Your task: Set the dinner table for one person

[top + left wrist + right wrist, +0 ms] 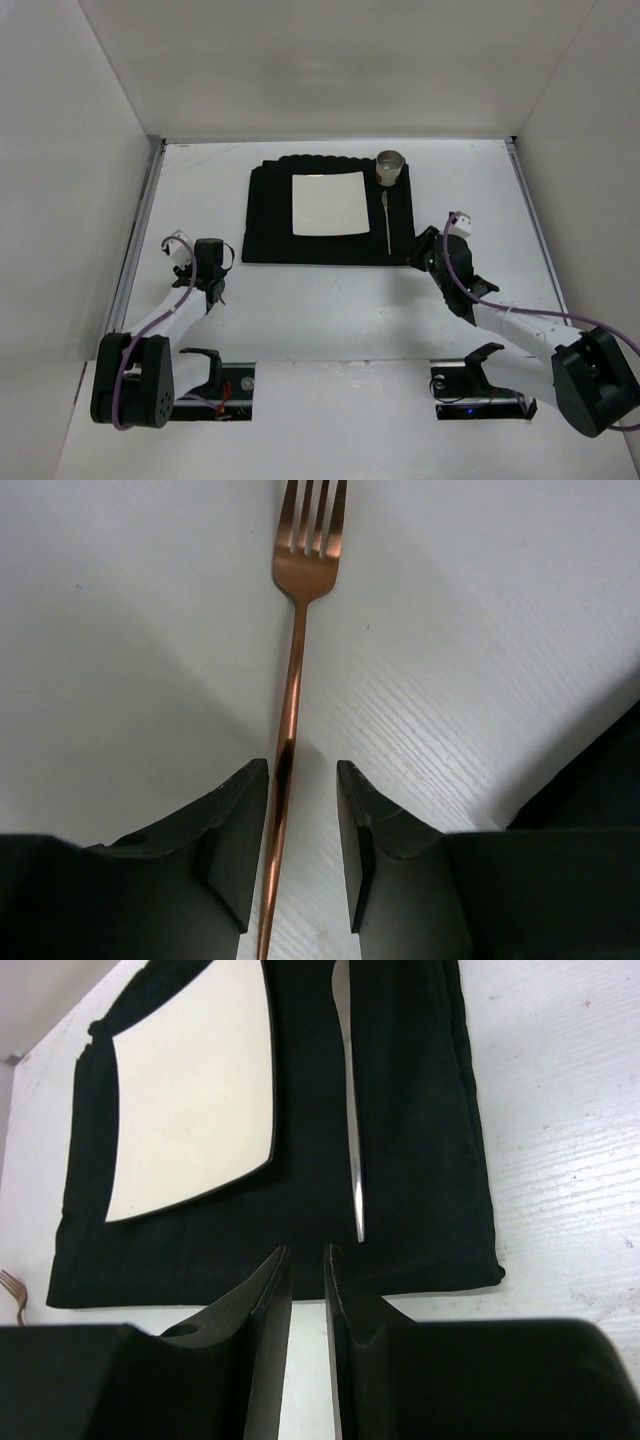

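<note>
A copper fork [290, 680] lies on the white dinner table [330, 310], tines pointing away. My left gripper [302, 768] is open and low over the table, its jaws on either side of the fork's handle, which runs close along the left finger. In the top view the left gripper [212, 282] is left of the black mat [265, 215]. The mat holds a white square plate [328, 203], with a silver knife [387, 222] to its right. My right gripper [305, 1250] is empty with only a narrow slit between its fingers, just off the mat's near edge, short of the knife [350, 1110].
A metal cup [389, 167] stands at the mat's far right corner. White walls border the table on the left, right and far sides. The fork's tines also show at the far left of the right wrist view [12, 1288].
</note>
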You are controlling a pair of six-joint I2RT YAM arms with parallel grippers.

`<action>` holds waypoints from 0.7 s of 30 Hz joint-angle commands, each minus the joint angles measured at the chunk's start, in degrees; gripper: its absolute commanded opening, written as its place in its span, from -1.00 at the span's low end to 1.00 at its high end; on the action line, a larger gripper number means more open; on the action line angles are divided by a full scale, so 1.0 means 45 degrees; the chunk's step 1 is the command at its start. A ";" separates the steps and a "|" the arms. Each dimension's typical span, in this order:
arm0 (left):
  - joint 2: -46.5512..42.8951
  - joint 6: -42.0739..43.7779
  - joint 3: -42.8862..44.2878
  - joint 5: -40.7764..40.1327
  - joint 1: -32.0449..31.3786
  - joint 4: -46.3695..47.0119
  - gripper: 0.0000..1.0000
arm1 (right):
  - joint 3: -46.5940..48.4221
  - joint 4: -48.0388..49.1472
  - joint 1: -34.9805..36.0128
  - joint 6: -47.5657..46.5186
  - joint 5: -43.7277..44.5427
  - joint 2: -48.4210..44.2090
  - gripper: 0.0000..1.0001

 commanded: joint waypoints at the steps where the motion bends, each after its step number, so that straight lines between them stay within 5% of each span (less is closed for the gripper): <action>1: 0.0466 0.0063 -0.0327 -0.0008 0.0146 0.1167 -0.39 | 0.0610 0.0769 0.0195 -0.0206 0.0033 0.0118 -0.49; 9: 0.1347 0.0004 -0.0191 0.0305 0.0069 0.1441 -0.53 | 0.0298 0.0770 -0.0038 -0.0187 0.0190 -0.0505 -0.46; 14: 0.1523 -0.0016 -0.0171 0.0656 0.0147 0.1519 -0.84 | 0.0103 0.0749 -0.0214 -0.0148 0.0306 -0.0975 -0.43; 21: -0.0192 0.0199 -0.0192 0.0560 -0.0164 0.1267 -0.97 | 0.0142 0.0789 -0.0332 -0.0090 0.0191 -0.0703 -0.29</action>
